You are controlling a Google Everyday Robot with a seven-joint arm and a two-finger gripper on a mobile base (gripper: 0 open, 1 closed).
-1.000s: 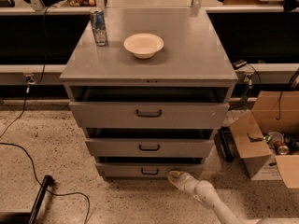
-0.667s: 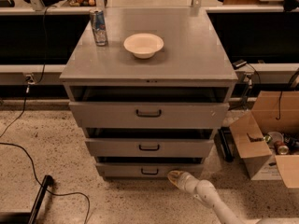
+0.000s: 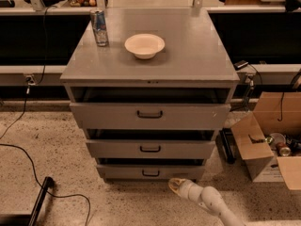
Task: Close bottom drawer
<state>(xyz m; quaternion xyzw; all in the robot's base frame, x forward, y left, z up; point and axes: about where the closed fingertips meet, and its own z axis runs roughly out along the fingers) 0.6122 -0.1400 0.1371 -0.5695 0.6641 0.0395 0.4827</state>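
A grey metal cabinet [image 3: 150, 67] stands in the middle with three drawers, all pulled out a little. The bottom drawer [image 3: 150, 172] has the narrowest front and a small dark handle [image 3: 151, 173]; a dark gap shows above its front. My gripper [image 3: 176, 184] is at the end of the white arm [image 3: 211, 204] that comes in from the lower right. It sits low over the floor, just below and to the right of the bottom drawer's handle, close to the drawer front.
A white bowl [image 3: 144, 45] and a can [image 3: 99, 28] stand on the cabinet top. An open cardboard box [image 3: 268, 142] with cans stands at the right. Black cables [image 3: 28, 154] and a dark bar [image 3: 40, 199] lie on the speckled floor at the left.
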